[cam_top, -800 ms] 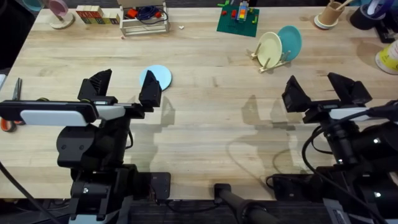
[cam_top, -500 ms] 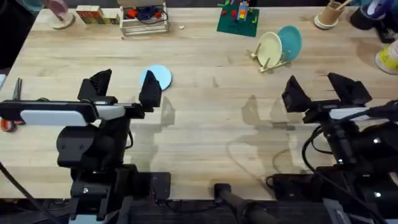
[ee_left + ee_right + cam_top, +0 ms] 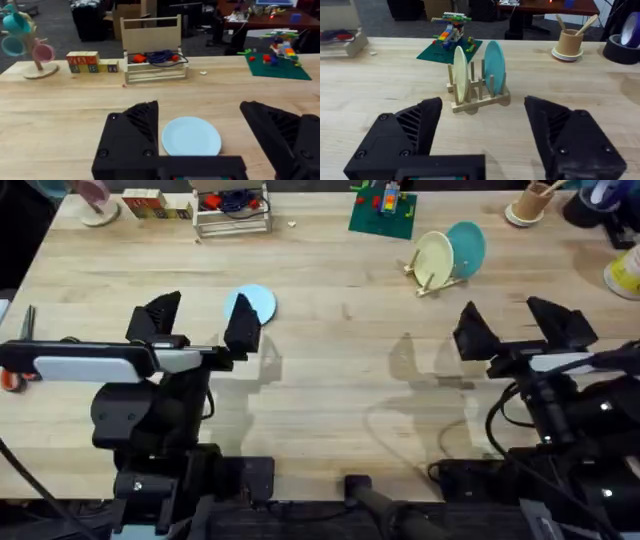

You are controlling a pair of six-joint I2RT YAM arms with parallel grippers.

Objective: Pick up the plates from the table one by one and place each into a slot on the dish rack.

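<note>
Broadly: pale worktop; dish rack far right holds cream and teal plates. Left gripper, jaws spread empty, sits nearest; sky-blue plate lies flat just ahead, between them. Right gripper open, empty, facing the rack.

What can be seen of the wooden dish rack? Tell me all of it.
The dish rack is small, of pale bare wood: a low base with thin upright pegs. It stands on the table, far right of the middle, beside a green board with toy bricks. Two plates stand on edge in its slots: a cream-yellow plate and a teal plate, with an empty gap between them. Neither gripper touches it.
</note>
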